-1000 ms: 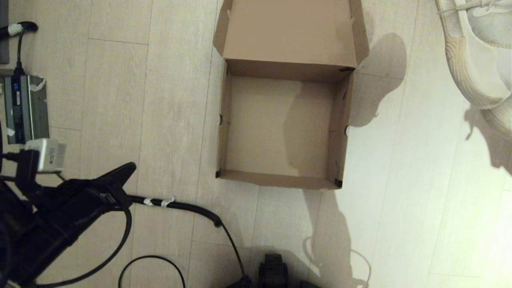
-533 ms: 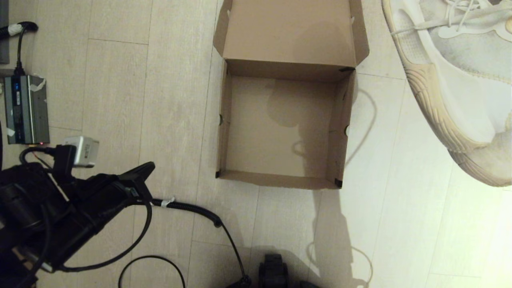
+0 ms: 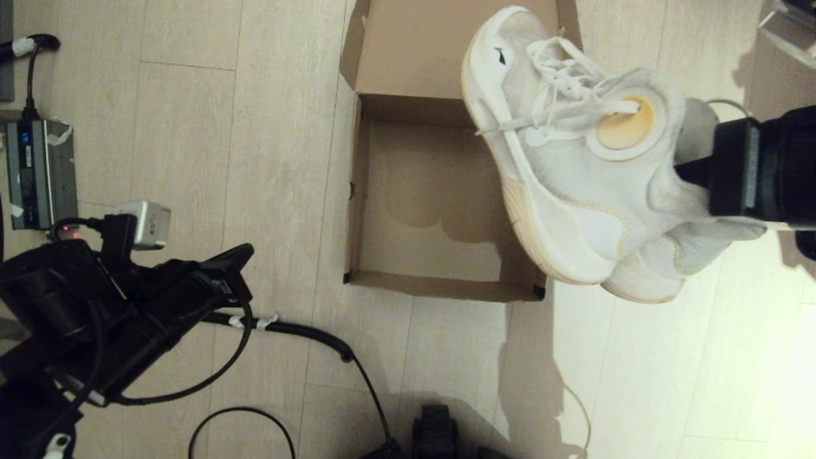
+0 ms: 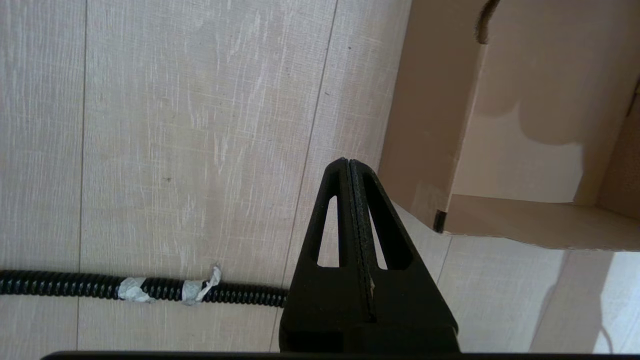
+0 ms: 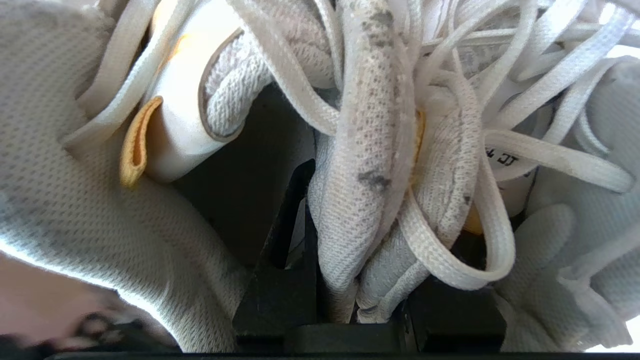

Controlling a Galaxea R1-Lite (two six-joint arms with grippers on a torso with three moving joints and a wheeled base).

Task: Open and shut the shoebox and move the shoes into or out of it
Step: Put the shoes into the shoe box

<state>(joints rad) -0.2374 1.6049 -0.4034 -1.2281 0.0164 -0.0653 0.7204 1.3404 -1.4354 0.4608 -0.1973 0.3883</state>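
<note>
Shoes (image 3: 574,185), soft and light, are held pinched together at their knit collars by the right tool (image 5: 350,280) above the open shoebox (image 3: 357,191); the left tool (image 4: 348,172) is clenched empty.

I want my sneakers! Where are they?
In the head view, the white lace-up sneakers hang from the right end effector, above the open brown cardboard shoebox's right side.

Plain brown shoebox (image 3: 440,210) with black corner patches, white shoes (image 3: 574,166) showing cream soles, white laces and yellow insoles, a pale wood-grain floor (image 3: 191,127), and a black ribbed cable (image 3: 287,328) taped white.
</note>
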